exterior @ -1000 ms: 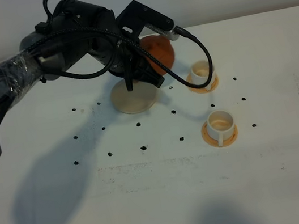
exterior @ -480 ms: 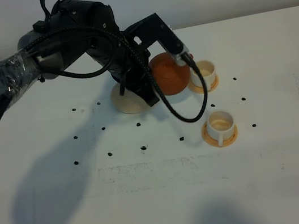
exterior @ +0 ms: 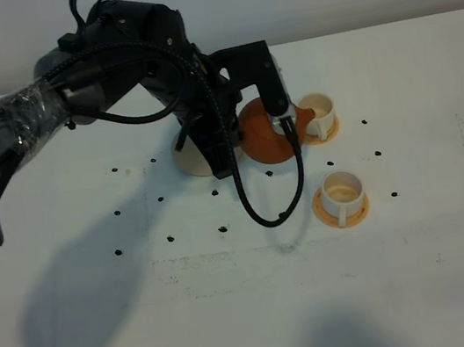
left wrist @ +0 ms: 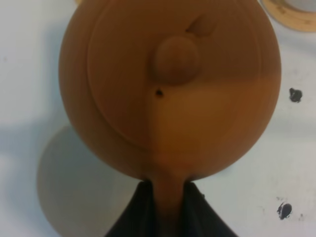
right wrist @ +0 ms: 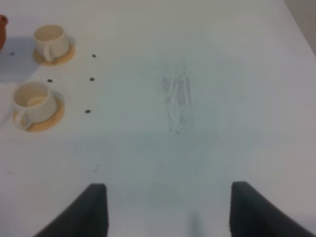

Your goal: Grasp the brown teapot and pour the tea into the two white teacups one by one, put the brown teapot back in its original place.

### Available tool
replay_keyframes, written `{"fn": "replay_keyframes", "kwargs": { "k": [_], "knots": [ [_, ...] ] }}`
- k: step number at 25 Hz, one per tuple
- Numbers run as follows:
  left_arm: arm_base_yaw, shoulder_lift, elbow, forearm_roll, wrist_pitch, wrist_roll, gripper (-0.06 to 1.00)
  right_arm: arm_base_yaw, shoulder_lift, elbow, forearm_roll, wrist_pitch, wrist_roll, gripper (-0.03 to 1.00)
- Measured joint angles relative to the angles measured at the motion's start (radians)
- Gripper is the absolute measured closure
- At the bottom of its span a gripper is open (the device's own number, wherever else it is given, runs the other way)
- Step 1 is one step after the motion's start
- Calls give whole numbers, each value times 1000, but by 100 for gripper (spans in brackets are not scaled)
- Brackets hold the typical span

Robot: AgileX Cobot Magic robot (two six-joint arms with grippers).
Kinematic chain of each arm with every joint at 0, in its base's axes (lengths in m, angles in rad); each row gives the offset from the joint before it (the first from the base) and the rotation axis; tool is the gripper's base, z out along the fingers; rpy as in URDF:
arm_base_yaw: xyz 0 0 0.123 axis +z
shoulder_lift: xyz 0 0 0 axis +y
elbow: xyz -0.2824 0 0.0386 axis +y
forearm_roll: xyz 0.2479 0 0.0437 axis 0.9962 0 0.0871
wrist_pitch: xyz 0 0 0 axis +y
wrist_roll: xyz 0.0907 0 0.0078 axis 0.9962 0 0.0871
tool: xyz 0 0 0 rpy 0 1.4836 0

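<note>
Teapot [exterior: 263,135] is hanging in the left gripper [left wrist: 168,200], whose dark fingers [left wrist: 136,210] are pinching its side handle from both sides. It is being held off its saucer [exterior: 192,161], to the right of it and just left of the far cup [exterior: 317,111], with its body leaning toward that cup's rim. Whether tea is running out cannot be told. The left wrist view is looking straight onto the lid and its knob [left wrist: 175,59], with the saucer lying in shadow beneath. The far cup is sitting on a coaster [exterior: 333,130]. The near cup [exterior: 341,188] is resting on its own coaster [exterior: 342,212], apart from the teapot. The right gripper [right wrist: 168,212] is hovering over bare table [exterior: 426,266] far to the right, its fingers [right wrist: 96,210] spread wide and gripping nothing.
</note>
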Motion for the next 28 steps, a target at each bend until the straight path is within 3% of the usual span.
{"fn": "replay_keyframes", "kwargs": {
  "k": [16,28],
  "knots": [
    [-66,0,0,117,54,52,86,0,0,0,0,0,0,45],
    [-66,0,0,154,-34,28,86,0,0,0,0,0,0,45]
  ]
}}
